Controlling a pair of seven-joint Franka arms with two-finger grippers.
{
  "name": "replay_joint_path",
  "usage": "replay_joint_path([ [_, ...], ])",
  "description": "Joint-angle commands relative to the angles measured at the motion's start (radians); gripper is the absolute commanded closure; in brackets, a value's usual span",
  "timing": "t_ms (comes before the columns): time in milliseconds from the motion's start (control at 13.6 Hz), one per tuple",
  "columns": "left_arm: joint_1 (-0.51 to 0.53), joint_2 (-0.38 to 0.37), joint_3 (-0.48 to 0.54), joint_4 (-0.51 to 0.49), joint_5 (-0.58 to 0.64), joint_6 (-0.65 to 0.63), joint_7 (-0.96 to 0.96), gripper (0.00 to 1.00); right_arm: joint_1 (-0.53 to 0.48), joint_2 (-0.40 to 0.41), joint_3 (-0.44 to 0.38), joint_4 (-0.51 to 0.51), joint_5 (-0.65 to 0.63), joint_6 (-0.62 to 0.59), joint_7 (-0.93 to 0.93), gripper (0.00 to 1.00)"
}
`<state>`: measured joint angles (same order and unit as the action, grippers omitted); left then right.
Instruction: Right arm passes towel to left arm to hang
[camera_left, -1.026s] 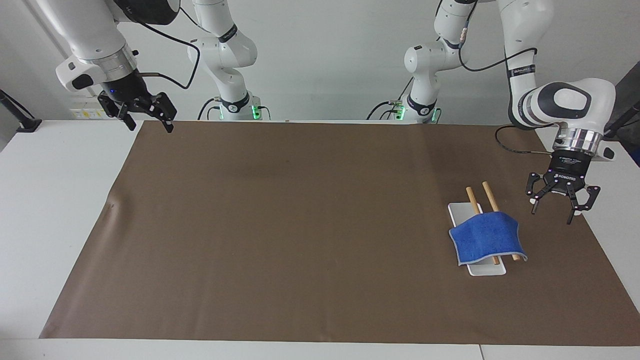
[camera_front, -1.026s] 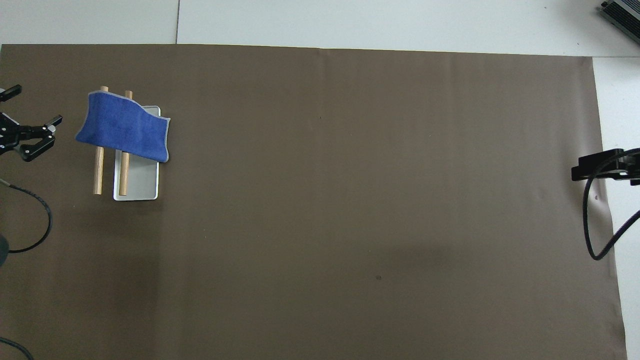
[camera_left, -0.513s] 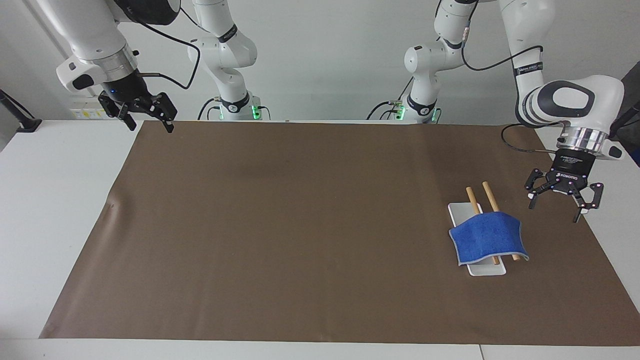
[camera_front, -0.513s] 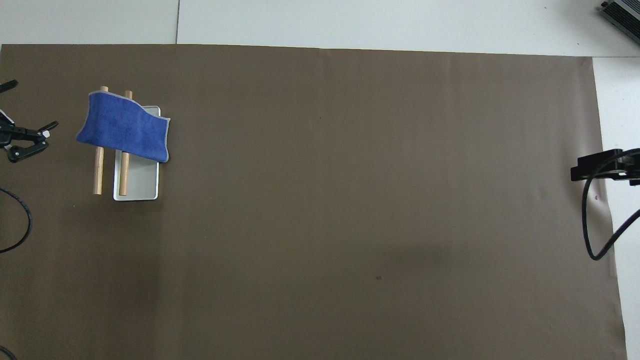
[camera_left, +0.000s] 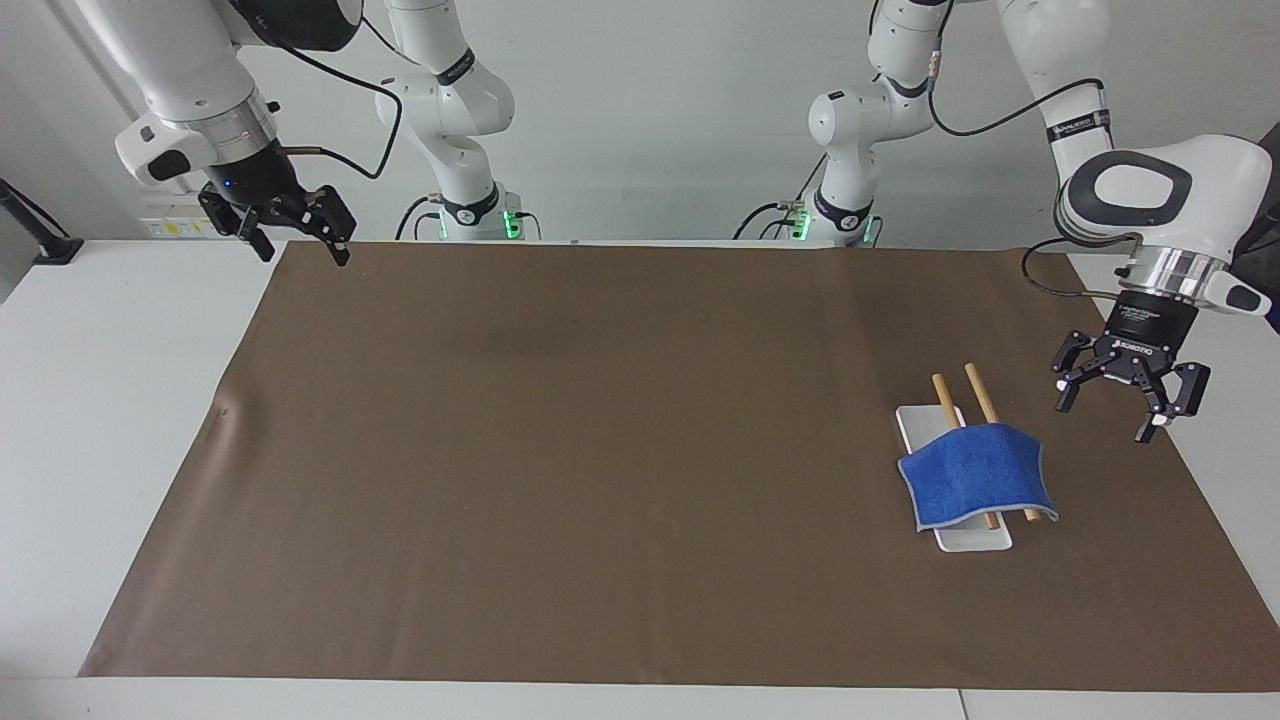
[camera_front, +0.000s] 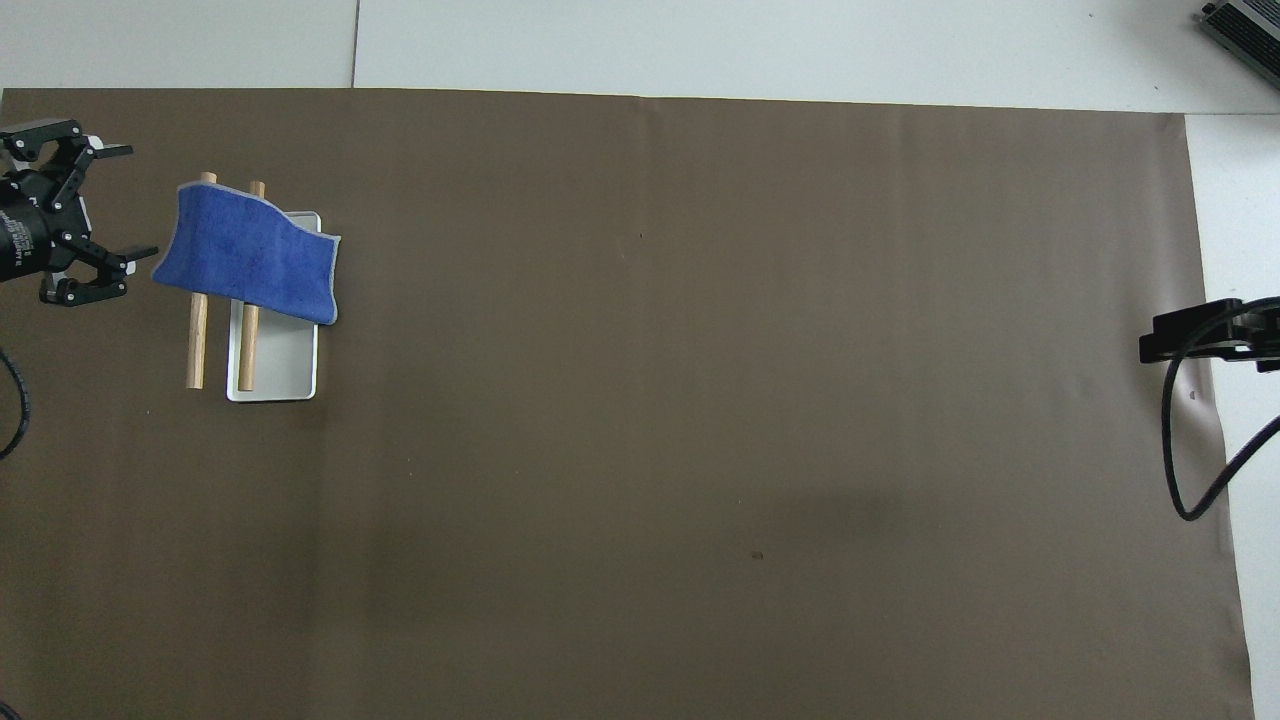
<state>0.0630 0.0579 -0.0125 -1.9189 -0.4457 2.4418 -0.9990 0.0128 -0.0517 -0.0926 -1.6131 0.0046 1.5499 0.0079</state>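
Note:
The blue towel (camera_left: 975, 475) hangs draped over the two wooden rods (camera_left: 981, 392) of the white tray-base rack (camera_left: 975, 541), at the left arm's end of the table. It also shows in the overhead view (camera_front: 250, 255). My left gripper (camera_left: 1107, 416) is open and empty, in the air beside the rack, over the mat's edge, apart from the towel. It also shows in the overhead view (camera_front: 135, 200). My right gripper (camera_left: 303, 255) is open and empty, held up over the mat's edge at the right arm's end. Only its tip (camera_front: 1165, 340) shows in the overhead view.
A brown mat (camera_left: 600, 450) covers most of the white table (camera_left: 100, 400). A black cable (camera_front: 1185, 450) hangs from the right wrist. A dark device (camera_front: 1245, 22) sits at the table's corner farthest from the robots, at the right arm's end.
The left wrist has lifted a little and turned, carrying the open gripper slightly toward the rack. The towel, rack and right arm have not moved.

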Motion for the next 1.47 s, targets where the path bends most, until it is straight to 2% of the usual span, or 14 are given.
replay_joint_path([
  [0,-0.093,0.006,0.014,0.09,0.212,-0.128,0.005,0.0,-0.022,-0.004,0.021,-0.004,-0.015,-0.005,-0.009,0.0],
  [147,-0.182,-0.003,0.016,0.086,0.321,-0.167,0.003,0.0,-0.03,-0.005,0.028,-0.007,-0.015,-0.01,-0.003,0.0],
  [220,-0.213,-0.009,0.016,0.087,0.337,-0.211,0.002,0.0,-0.03,-0.007,0.034,-0.008,-0.015,-0.01,0.013,0.0],
  [586,-0.308,-0.087,-0.009,0.081,0.325,-0.469,0.007,0.0,-0.014,-0.005,0.034,-0.008,-0.015,-0.008,0.026,0.0],
  [659,-0.336,-0.093,-0.008,0.083,0.326,-0.469,0.003,0.0,-0.013,-0.007,0.034,-0.008,-0.015,-0.008,0.026,0.0],
  [806,-0.327,-0.096,-0.009,0.092,0.329,-0.484,0.042,0.0,-0.014,-0.005,0.034,-0.008,-0.015,-0.007,0.024,0.0],
  [1099,-0.295,-0.109,0.015,0.101,0.337,-0.559,0.584,0.0,-0.014,-0.007,0.034,-0.008,-0.015,-0.008,0.026,0.0],
  [1392,-0.25,-0.104,0.014,0.224,0.396,-0.731,0.857,0.0,-0.013,-0.007,0.033,-0.008,-0.015,-0.008,0.026,0.0],
])
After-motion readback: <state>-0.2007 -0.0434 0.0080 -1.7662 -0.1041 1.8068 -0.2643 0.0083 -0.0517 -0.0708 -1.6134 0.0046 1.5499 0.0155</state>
